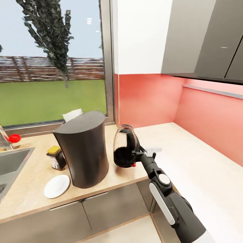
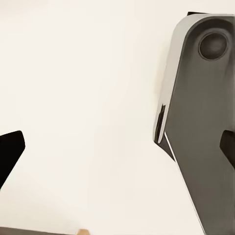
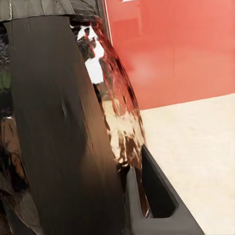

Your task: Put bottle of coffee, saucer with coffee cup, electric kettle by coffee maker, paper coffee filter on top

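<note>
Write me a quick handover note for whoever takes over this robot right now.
Right gripper: shut on the kettle, held tilted beside the coffee maker, seemingly just above the countertop.
Left gripper: state unclear.
Done: coffee jar and saucer sit by the coffee maker.
Left: set the kettle down upright. Something white shows behind the maker's top; filter and cup unconfirmed.

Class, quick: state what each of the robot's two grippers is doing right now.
Left gripper: state cannot be told.
Right gripper: closed on the electric kettle, held tilted beside the coffee maker.
</note>
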